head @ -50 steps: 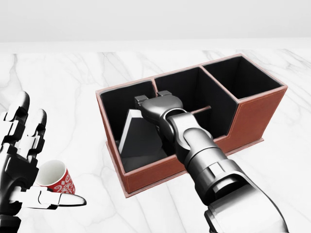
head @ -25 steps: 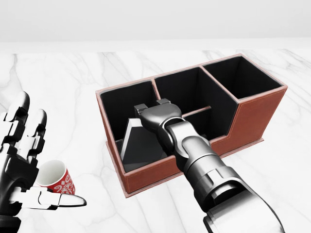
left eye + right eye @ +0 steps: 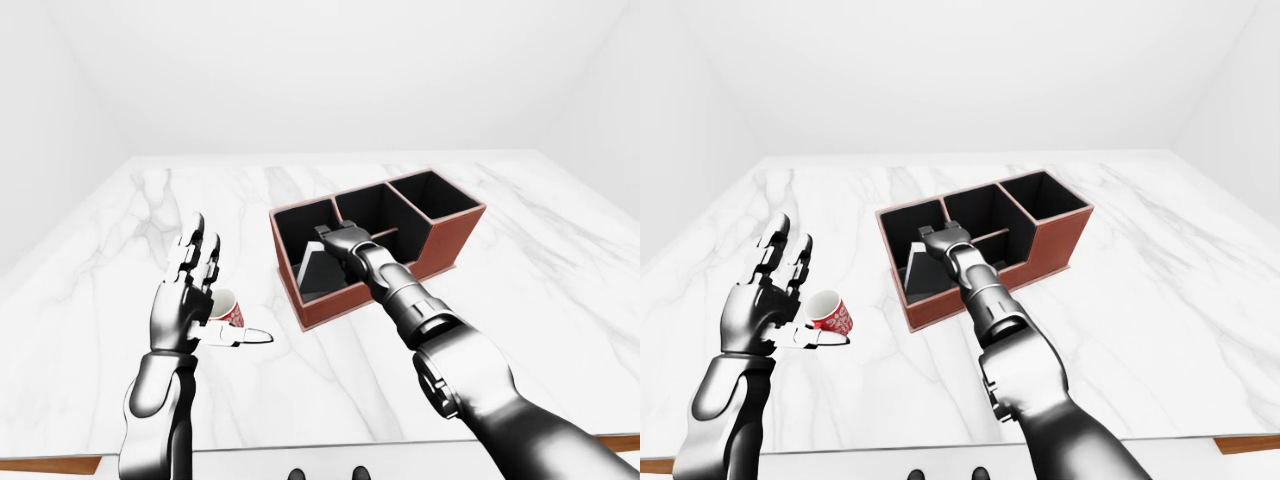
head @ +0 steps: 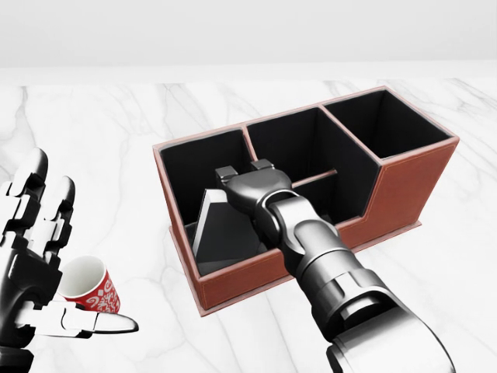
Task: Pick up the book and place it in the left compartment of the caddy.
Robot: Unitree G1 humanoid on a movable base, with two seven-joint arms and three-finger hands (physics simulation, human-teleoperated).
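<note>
the book (image 4: 221, 225) now sits inside the left compartment of the caddy (image 4: 408, 183), leaning tilted with its pale page edge toward the compartment's left wall, and the caddy stands on the marble worktop (image 4: 93, 140) toward its far right part. over the last second the right hand (image 4: 252, 183) has drawn back a little toward the worktop's near edge and risen slightly, while the book has hardly shifted, which suggests it has been let go and the placing is all but done. whether the right fingers are spread or still pinching the cover i cannot tell, since the wrist hides them. the left hand (image 4: 35, 249) hangs wide open near the worktop's near left corner, just beside a red patterned cup (image 4: 89, 287).
</note>
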